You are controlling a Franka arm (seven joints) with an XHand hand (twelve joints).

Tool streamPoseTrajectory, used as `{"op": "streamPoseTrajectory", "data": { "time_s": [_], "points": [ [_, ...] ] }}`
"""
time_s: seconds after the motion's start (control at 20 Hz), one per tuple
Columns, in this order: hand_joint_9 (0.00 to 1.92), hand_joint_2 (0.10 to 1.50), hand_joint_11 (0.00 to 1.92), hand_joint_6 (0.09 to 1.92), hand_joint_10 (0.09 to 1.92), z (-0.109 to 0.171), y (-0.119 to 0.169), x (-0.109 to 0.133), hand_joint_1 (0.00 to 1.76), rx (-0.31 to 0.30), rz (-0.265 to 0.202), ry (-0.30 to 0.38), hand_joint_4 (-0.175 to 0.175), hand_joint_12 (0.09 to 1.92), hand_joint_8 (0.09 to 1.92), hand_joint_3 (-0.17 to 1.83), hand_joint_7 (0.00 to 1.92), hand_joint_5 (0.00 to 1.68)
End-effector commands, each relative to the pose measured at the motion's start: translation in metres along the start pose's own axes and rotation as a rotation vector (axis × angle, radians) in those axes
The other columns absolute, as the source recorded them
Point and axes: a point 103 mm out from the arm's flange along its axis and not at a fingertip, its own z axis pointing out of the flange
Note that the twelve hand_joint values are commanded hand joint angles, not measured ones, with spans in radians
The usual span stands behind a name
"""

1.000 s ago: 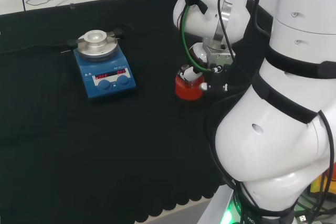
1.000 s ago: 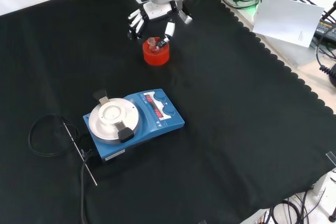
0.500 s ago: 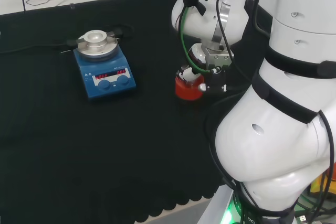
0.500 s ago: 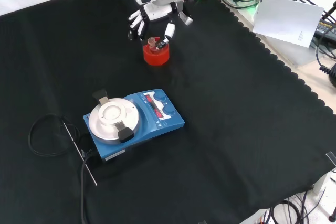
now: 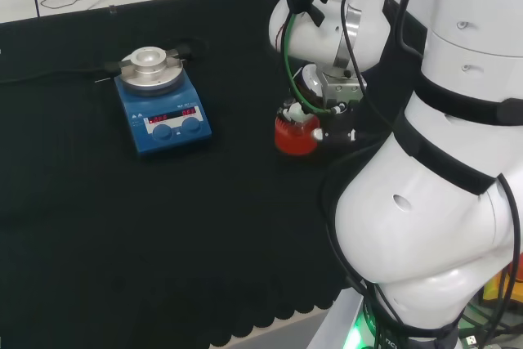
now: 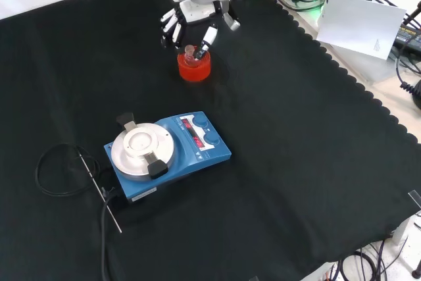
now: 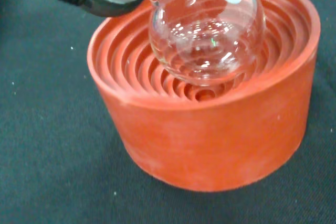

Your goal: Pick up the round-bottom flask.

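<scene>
Hotplate stirrer (image 6: pixel 168 151): lies at about 7 o'clock from the stand in the front view, well apart, no part in this move.
Red ribbed stand (image 6: pixel 194 68): sits on the black cloth (image 6: pixel 296 162) near the view's top in the front view, just under the hand.
Round-bottom flask (image 7: pixel 206 31): its clear bulb rests in the stand's ribbed bowl; the wrist view shows it seated or only just off the ribs, I cannot tell which.
Flask neck (image 6: pixel 191 51): points up, so the long axis is roughly upright.
Hand (image 6: pixel 194 21): at 12 o'clock from the stand in the front view, fingers spread downward.
Fingers (image 6: pixel 208 37): apart; one tip looks to touch the neck at its 2 o'clock side, another closes on it from 10 o'clock.
Judgement: closing across the neck, from 10 and 2 o'clock, is what the lift depends on.
</scene>
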Motion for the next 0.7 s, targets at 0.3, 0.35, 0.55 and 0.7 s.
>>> {"op": "streamPoseTrajectory", "data": {
  "time_s": [0.3, 0.35, 0.55, 0.7],
  "points": [
    [0.79, 0.72, 0.38, 0.91, 0.52, -0.052, -0.007, 0.010, 1.08, -0.009, -0.031, 0.071, 0.175, 1.31, 0.64, 0.66, 0.59, 1.14],
    [0.79, 0.72, 0.38, 0.91, 0.52, -0.058, -0.008, 0.012, 1.08, -0.011, -0.031, 0.081, 0.175, 1.31, 0.64, 0.66, 0.59, 1.14],
    [0.79, 0.70, 0.39, 0.90, 0.52, -0.082, -0.011, 0.017, 1.09, -0.020, -0.034, 0.099, 0.175, 1.31, 0.64, 0.67, 0.60, 1.15],
    [0.79, 0.70, 0.40, 0.90, 0.52, -0.098, -0.012, 0.024, 1.09, -0.022, -0.049, 0.085, 0.175, 1.31, 0.65, 0.68, 0.60, 1.15]
  ]
}}
